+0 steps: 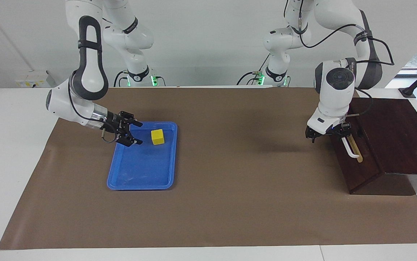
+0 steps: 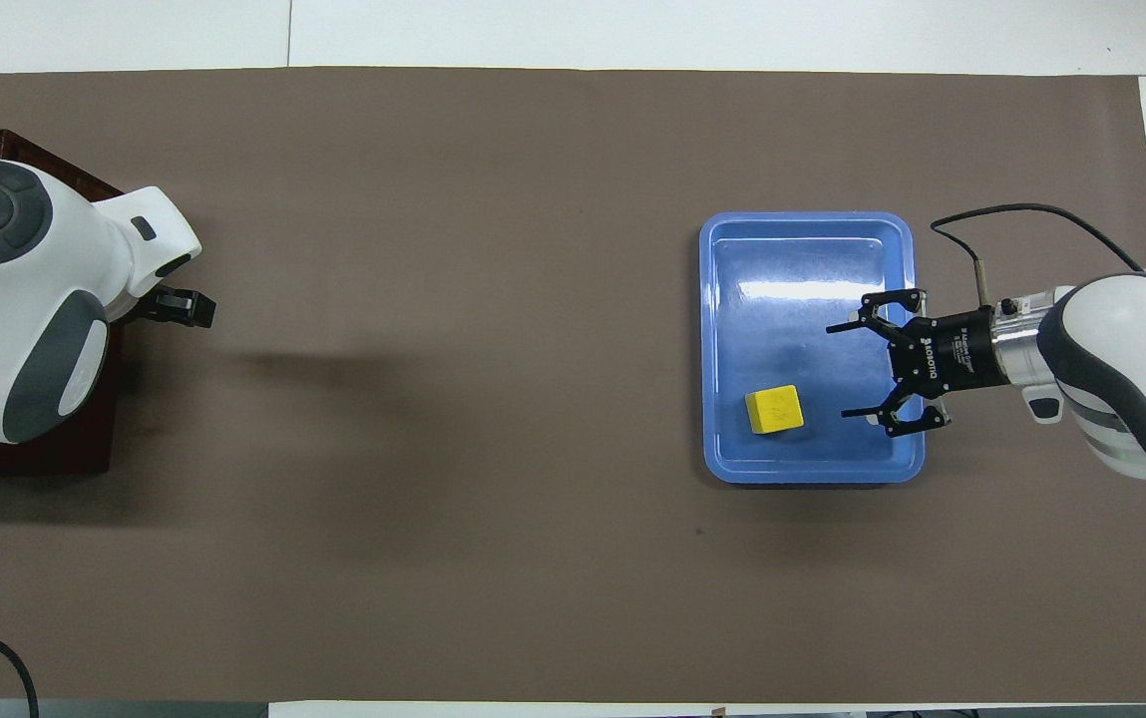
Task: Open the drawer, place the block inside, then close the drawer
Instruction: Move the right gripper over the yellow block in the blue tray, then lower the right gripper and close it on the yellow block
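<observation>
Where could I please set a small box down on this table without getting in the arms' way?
The brown mat lies bare between the blue tray and the drawer. Crowded: the tray holds the yellow block and right gripper; the left gripper sits at the drawer's white handle.

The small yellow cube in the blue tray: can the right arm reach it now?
Probably yes. The open right gripper is over the blue tray, beside the small yellow cube, with nothing between them.

One camera sat high across the table (image 1: pixel 208 217), looking back at both robot arms and the wall. The other hung above the middle of the table, looking almost straight down. Both took in the whole brown mat (image 2: pixel 493 558), seen half a turn apart.
</observation>
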